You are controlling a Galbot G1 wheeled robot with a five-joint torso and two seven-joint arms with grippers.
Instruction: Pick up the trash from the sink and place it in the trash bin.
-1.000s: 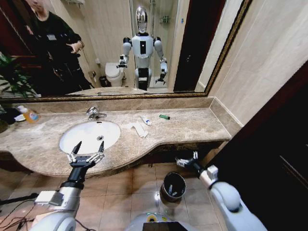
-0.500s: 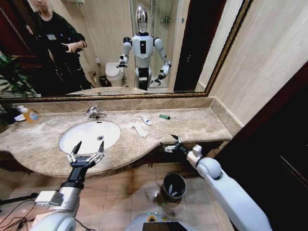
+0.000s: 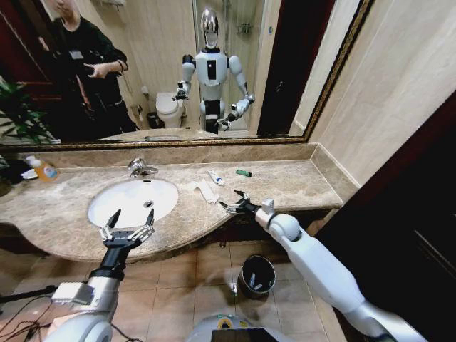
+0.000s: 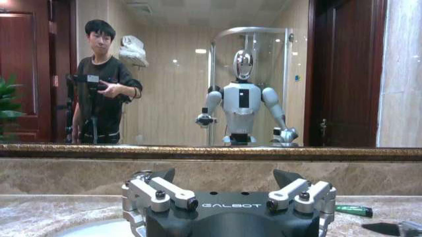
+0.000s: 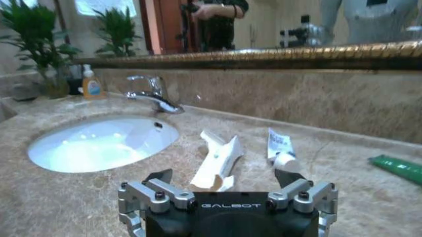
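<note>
White paper strips (image 3: 206,190), a small white tube (image 3: 215,178) and a green piece (image 3: 244,173) lie on the marble table (image 3: 299,187), beside the sink (image 3: 133,201). My right tool (image 3: 233,205), fingers spread and empty, has moved in from the right to hover just short of the strips. My left tool (image 3: 127,226) waits open at the basin's front rim. The right wrist view adds the soap bottle (image 5: 91,83).

Soap bottle (image 3: 45,169) by plant (image 3: 18,114); mirror (image 3: 142,64) above.
</note>
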